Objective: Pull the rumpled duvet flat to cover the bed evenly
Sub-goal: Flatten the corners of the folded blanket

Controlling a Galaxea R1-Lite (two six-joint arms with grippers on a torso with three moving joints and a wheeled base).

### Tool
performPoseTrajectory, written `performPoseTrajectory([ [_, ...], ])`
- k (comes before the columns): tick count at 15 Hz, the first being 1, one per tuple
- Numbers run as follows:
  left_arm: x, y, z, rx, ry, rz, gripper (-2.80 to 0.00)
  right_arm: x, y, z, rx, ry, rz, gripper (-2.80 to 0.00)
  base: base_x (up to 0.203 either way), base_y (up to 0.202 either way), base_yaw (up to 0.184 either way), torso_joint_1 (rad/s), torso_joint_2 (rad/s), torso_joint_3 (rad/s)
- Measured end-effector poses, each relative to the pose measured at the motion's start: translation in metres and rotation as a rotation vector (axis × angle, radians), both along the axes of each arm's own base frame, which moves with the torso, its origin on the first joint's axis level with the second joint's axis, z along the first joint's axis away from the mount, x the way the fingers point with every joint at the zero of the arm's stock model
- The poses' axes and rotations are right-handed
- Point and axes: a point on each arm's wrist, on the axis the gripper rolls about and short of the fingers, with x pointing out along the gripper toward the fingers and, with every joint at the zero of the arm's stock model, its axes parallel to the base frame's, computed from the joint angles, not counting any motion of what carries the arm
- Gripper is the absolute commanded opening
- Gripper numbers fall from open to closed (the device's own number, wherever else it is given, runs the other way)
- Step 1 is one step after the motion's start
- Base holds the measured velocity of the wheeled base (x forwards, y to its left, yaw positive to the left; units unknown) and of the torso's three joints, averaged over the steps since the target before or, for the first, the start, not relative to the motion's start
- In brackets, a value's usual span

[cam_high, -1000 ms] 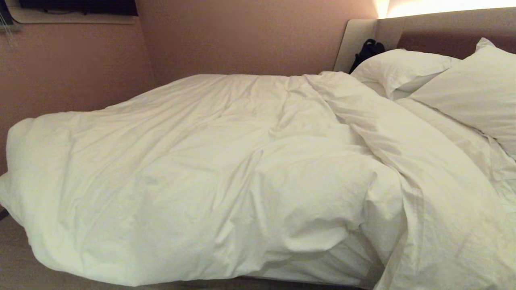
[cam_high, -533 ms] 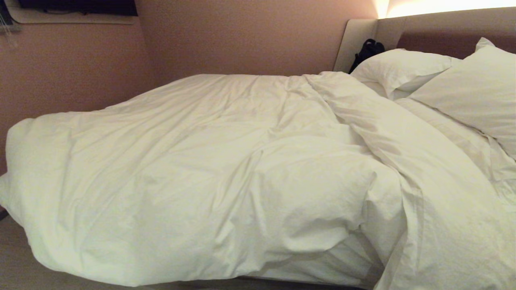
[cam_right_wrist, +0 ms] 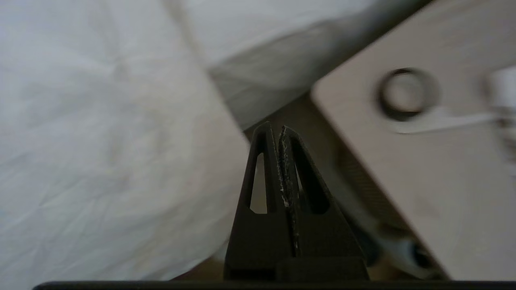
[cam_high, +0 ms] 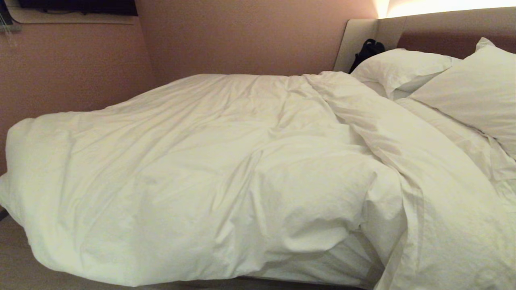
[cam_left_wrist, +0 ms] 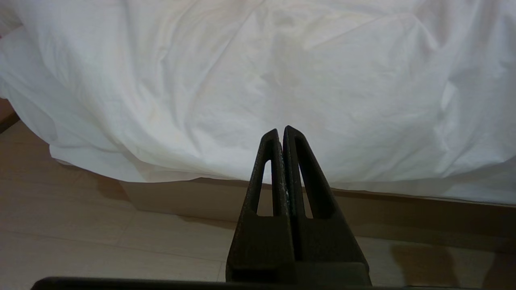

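Note:
The white duvet (cam_high: 209, 173) lies rumpled over the bed (cam_high: 427, 36), bunched toward the foot and hanging over the near side, with a folded ridge running toward the pillows. Neither arm shows in the head view. In the left wrist view my left gripper (cam_left_wrist: 281, 131) is shut and empty, held low in front of the duvet's hanging edge (cam_left_wrist: 250, 100) above the bed base (cam_left_wrist: 403, 213). In the right wrist view my right gripper (cam_right_wrist: 274, 131) is shut and empty, beside the duvet (cam_right_wrist: 113, 141) near the bed's side.
Two white pillows (cam_high: 403, 68) (cam_high: 475, 88) lean on the padded headboard, with a black object (cam_high: 367, 50) behind them. A pink wall runs behind the bed. A beige bedside unit (cam_right_wrist: 423, 141) with a round ring on top stands close to the right gripper. Wood floor (cam_left_wrist: 80, 233) lies below.
The head view is unchanged: duvet, pillows and bed lie as before, and no arm has come into view.

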Motion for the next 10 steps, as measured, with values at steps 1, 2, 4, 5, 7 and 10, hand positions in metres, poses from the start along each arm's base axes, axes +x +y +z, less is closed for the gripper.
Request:
performPoseTrajectory([
  [1,0.0,0.0,0.0,0.0,0.0,0.0,-2.8,0.002,-0.006,-0.004,0.035,-0.017,0.027,-2.8,0.0,0.0,0.0,0.0,0.0,0.0],
  [2,0.0,0.0,0.0,0.0,0.0,0.0,-2.8,0.004,-0.013,-0.007,0.068,-0.04,0.056,-2.8,0.0,0.0,0.0,0.0,0.0,0.0],
  [4,0.0,0.0,0.0,0.0,0.001,0.0,-2.8,0.007,-0.024,-0.014,0.112,-0.085,0.122,-2.8,0.0,0.0,0.0,0.0,0.0,0.0],
  [5,0.0,0.0,0.0,0.0,0.0,-0.001,-2.8,0.007,-0.028,-0.016,0.124,-0.104,0.153,-2.8,0.0,0.0,0.0,0.0,0.0,0.0],
  [7,0.0,0.0,0.0,0.0,0.0,0.0,-2.8,0.007,-0.04,-0.021,0.152,-0.138,0.211,-2.8,0.0,0.0,0.0,0.0,0.0,0.0],
  [10,0.0,0.0,0.0,0.0,0.0,0.0,-2.8,0.004,-0.064,-0.035,0.212,-0.166,0.264,-2.8,0.0,0.0,0.0,0.0,0.0,0.0],
])
